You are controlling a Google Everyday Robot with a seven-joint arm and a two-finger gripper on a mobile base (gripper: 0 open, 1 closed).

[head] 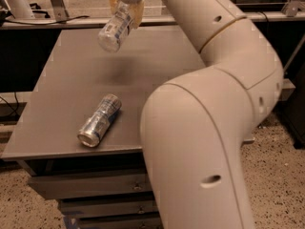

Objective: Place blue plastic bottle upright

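**One bottle in the air, one can on the table**

There is one blue plastic bottle [114,30], and it is held above the table [157,61], touching nothing but the gripper [126,9]. The bottle is a small clear plastic cylinder with a pale label round its middle. It hangs tilted, its lower end pointing down and to the left. A soft dark shadow lies on the table surface below it.

The single gripper is at the top edge of the view, over the far part of the table. Its two tan fingers [138,12] are closed against the upper part of the bottle, one on each side, and grip it firmly.

One silver-and-blue metal can [99,120] lies on its side near the front left of the table, well apart from the bottle, its shiny round end facing the front edge.

The table is one flat, matte grey-brown slab with grey drawers [90,185] beneath. One robot arm [209,128], smooth, cream and thickly rounded, fills the right side. The floor [281,175] is speckled.
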